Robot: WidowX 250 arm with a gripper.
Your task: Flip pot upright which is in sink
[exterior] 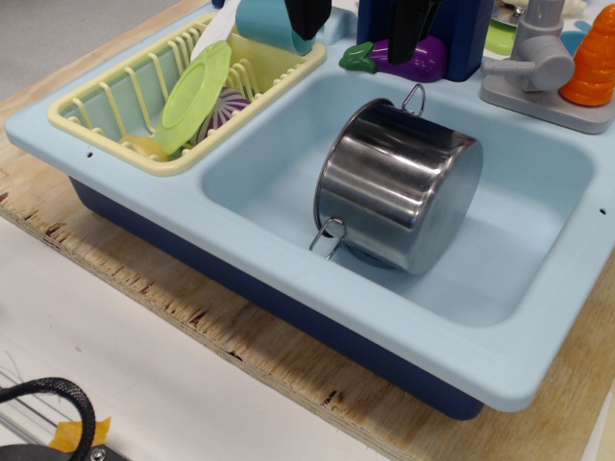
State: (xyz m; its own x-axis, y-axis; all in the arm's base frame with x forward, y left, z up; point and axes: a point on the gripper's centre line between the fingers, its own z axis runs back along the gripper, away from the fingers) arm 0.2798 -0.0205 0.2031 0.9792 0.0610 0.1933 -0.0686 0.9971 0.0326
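Note:
The shiny steel pot (pixel 399 182) lies tipped on its side in the middle of the light-blue sink (pixel 279 317). Its rim with the two wire loop handles points left, and its flat base faces right and toward the camera. It covers the drain. My gripper (pixel 360 24) is at the top edge of the view, above the sink's back rim and behind the pot. Its two black fingers (pixel 307 14) are spread apart with nothing between them. It is well clear of the pot.
A pale yellow dish rack (pixel 115 144) on the left holds a green plate (pixel 197 91) and a teal cup (pixel 269 24). A purple eggplant (pixel 413 60), grey faucet (pixel 528 67) and orange carrot (pixel 591 58) stand along the back rim. The sink sits on a plywood board (pixel 288 355).

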